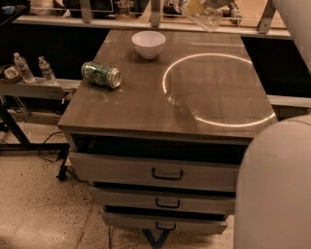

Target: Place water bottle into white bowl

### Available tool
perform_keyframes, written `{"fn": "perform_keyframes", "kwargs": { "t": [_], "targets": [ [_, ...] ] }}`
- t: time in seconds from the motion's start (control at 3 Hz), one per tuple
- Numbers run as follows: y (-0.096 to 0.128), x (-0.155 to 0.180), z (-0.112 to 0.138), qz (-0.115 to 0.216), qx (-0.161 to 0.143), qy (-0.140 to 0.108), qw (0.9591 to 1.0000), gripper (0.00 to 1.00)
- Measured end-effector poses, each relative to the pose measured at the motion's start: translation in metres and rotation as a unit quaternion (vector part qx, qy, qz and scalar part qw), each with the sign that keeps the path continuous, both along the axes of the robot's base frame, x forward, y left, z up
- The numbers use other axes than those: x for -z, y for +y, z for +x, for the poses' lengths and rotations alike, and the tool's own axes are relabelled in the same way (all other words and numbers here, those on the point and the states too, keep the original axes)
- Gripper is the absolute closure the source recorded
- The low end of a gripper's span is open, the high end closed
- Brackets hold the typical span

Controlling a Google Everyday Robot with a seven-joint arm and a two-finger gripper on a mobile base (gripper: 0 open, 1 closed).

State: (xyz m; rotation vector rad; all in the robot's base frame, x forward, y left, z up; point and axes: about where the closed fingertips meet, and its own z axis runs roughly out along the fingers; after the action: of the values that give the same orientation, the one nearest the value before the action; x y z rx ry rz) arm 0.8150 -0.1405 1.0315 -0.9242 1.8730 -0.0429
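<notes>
Water bottle (201, 14) tilted aloft, right of white bowl (148, 44); claw (216, 3) at its top, cropped, clamp state cannot tell. Likely light, thin-walled, slick; grip ribbed middle.

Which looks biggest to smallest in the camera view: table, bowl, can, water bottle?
1. Table.
2. Can and bowl, about alike.
Water bottle, aloft by the claw at the top edge, is cropped, so unranked.

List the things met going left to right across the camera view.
small bottle → second small bottle → green can → white bowl → water bottle, aloft → gripper holding it at the top edge
</notes>
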Motion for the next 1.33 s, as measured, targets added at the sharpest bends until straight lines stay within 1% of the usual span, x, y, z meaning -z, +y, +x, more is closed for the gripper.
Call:
{"fn": "perform_keyframes", "kwargs": {
  "t": [0.33, 0.67, 1.0, 1.33],
  "targets": [
    [0.034, -0.006, 0.010, -0.079, -0.069, -0.023, 0.9942, 1.00],
    [0.062, 0.021, 0.018, -0.172, -0.134, -0.011, 0.9759, 1.00],
    [0.074, 0.040, 0.021, -0.208, -0.163, 0.003, 0.9643, 1.00],
    [0.094, 0.058, 0.022, -0.220, -0.193, 0.015, 0.9562, 1.00]
  ]
}}
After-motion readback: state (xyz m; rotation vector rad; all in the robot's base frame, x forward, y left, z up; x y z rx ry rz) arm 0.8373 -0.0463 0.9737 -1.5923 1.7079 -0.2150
